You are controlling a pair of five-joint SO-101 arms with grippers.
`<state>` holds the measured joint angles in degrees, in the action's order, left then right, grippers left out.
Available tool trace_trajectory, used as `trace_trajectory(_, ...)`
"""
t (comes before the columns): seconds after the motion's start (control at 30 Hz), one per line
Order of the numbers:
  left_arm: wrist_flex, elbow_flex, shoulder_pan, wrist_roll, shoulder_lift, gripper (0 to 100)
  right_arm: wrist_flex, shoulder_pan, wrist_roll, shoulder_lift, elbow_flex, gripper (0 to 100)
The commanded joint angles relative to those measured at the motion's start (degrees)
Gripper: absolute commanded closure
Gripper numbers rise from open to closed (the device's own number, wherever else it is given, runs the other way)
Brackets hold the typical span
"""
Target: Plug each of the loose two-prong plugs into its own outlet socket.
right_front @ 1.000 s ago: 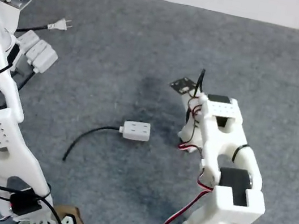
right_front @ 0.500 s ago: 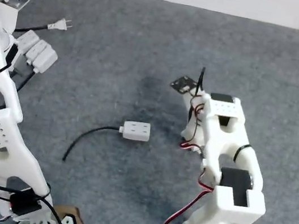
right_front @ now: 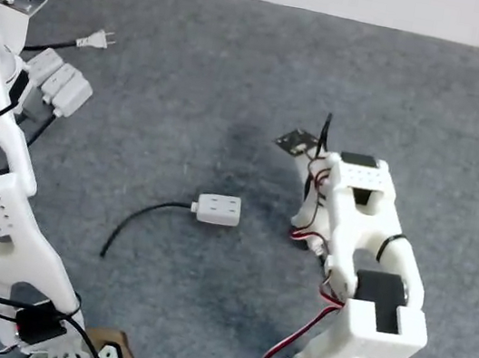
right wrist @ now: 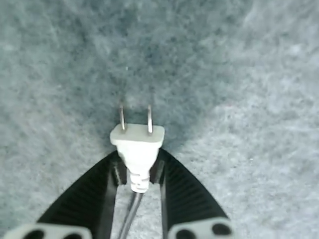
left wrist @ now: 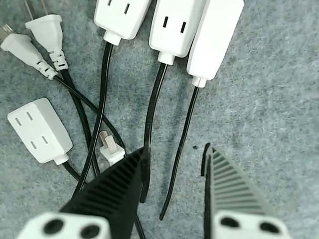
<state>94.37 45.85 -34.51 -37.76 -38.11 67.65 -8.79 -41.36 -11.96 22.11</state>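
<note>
My right gripper is clenched on a two-prong plug, held over the table near the lone outlet socket. My left gripper hangs released over the other sockets and loose plugs. By my reckoning nothing is plugged in yet; every pairing is left to do

Grey table covering looked like rough, matt felt, fuzzy all over. The plug was smooth white plastic with a soft sheen, its two prongs bare bright metal. Fingers of the right gripper were matt black plastic, finely ribbed. Outlet sockets showed glossy white plastic; cords were smooth black, faintly shiny.
</note>
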Motion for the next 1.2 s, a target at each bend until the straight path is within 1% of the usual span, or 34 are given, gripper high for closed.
trace_trajectory(0.0, -0.35, -0.04, 0.92, -0.35, 0.66, 81, -0.04, 0.22, 2.46, 1.63, 0.13, 99.1)
trace_trajectory(0.1, -0.35, -2.59, 3.56, -0.09, 0.66, 81, -2.77, -0.04, 6.86, 6.2, -4.0, 99.1)
trace_trajectory(0.2, -0.35, -4.09, 6.81, 0.09, 1.01, 81, -8.75, -2.24, 11.08, 10.77, -3.74, 99.1)
trace_trajectory(0.4, 2.37, -4.09, 14.55, 2.64, 1.1, 81, -29.14, -8.84, 16.88, 17.54, 5.14, 99.1)
trace_trajectory(0.57, 3.16, -4.09, 18.68, 2.81, 1.1, 81, -41.63, -12.26, 20.92, 20.97, 13.23, 99.1)
trace_trajectory(0.67, 4.57, -4.09, 20.88, 2.55, 1.1, 81, -48.04, -14.2, 21.19, 24.22, 18.15, 99.1)
trace_trajectory(0.73, 5.1, -4.09, 22.37, 2.46, 0.84, 81, -49.98, -14.55, 21.27, 27.12, 20.26, 99.1)
trace_trajectory(0.83, 6.15, -4.44, 24.22, 0.88, 0.75, 81, -50.15, -14.55, 21.54, 31.87, 20.7, 99.1)
trace_trajectory(0.97, 6.15, -3.38, 25.45, 2.37, 1.19, 81, -50.15, -15.08, 21.8, 37.41, 21.93, 99.1)
trace_trajectory(1.1, 6.51, -2.68, 29.23, 3.34, 0.66, 81, -53.32, -18.68, 22.51, 42.51, 26.59, 99.1)
trace_trajectory(1.17, 6.51, -4.97, 30.9, 3.34, 0.66, 81, -53.58, -19.65, 22.42, 44.44, 28.18, 99.1)
